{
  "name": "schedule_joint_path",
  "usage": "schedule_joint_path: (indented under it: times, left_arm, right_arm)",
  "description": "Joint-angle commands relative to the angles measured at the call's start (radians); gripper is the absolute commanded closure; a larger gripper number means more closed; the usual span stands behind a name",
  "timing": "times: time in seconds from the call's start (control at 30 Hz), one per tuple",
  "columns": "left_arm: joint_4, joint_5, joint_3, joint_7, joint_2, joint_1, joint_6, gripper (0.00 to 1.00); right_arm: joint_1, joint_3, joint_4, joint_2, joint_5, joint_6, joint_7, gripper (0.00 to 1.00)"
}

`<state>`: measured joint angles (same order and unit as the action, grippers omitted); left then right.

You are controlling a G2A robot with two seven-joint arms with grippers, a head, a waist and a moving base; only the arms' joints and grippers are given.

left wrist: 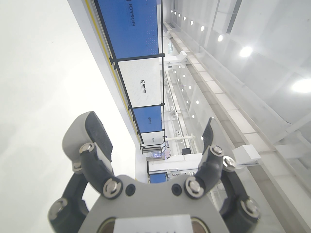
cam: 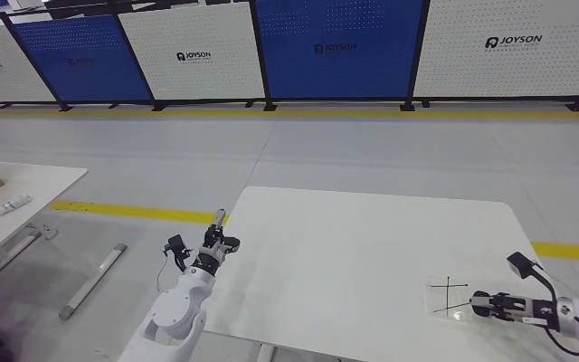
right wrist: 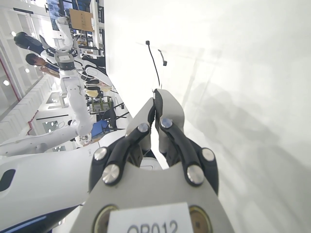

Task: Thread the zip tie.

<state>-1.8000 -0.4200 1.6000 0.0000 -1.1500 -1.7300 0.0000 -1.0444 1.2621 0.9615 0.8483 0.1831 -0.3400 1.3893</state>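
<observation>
1. Task item: thin black plastic zip tie point(right wrist: 153, 61), at the near right of the white table point(cam: 362, 262). Judged very light, springy and slick, so the free end will wander.
2. Hold: right gripper point(right wrist: 155, 93) has its fingers together, pinching the tail tip; the square head points away, free. A short stub past the pads would aim better.
3. Free: left gripper point(left wrist: 153, 132), fingers wide apart, holding nothing, at the table's near left edge, well apart from the tie. The head suits it.
4. Obstruction: second shorter black zip tie point(right wrist: 162, 55) just beside the held one; snag risk.
</observation>
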Motion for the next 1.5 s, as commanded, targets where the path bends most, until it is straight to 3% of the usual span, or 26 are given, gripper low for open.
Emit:
schedule_joint_path:
  times: [0.0, 0.27, 0.5, 0.97, 1.1, 1.23, 1.37, 1.47]
  left_arm:
    - [0.000, 0.000, 0.000, 0.000, 0.000, 0.000, 0.000, 0.00]
    - [0.000, 0.000, 0.000, 0.000, 0.000, 0.000, 0.000, 0.00]
    - [0.000, 0.000, 0.000, 0.000, 0.000, 0.000, 0.000, 0.00]
    - [0.000, 0.000, 0.000, 0.000, 0.000, 0.000, 0.000, 0.00]
    - [0.000, 0.000, 0.000, 0.000, 0.000, 0.000, 0.000, 0.00]
    - [0.000, 0.000, 0.000, 0.000, 0.000, 0.000, 0.000, 0.00]
    - [0.000, 0.000, 0.000, 0.000, 0.000, 0.000, 0.000, 0.00]
    - [0.000, 0.000, 0.000, 0.000, 0.000, 0.000, 0.000, 0.00]
  right_arm:
    - [-0.003, -0.001, 0.007, -0.001, 0.005, 0.000, 0.001, 1.00]
    - [-0.036, 0.030, 0.036, -0.018, 0.095, 0.000, 0.001, 1.00]
    - [-0.100, 0.074, 0.073, -0.034, 0.283, 0.000, 0.001, 1.00]
    - [-0.100, 0.074, 0.073, -0.034, 0.283, 0.000, 0.001, 1.00]
    - [-0.131, 0.064, 0.144, -0.026, 0.327, 0.000, -0.027, 1.00]
    - [-0.172, 0.104, 0.231, -0.024, 0.433, 0.000, 0.001, 1.00]
    - [-0.227, 0.140, 0.341, -0.023, 0.397, 0.000, -0.056, 1.00]
    - [-0.227, 0.140, 0.341, -0.023, 0.397, 0.000, -0.056, 1.00]
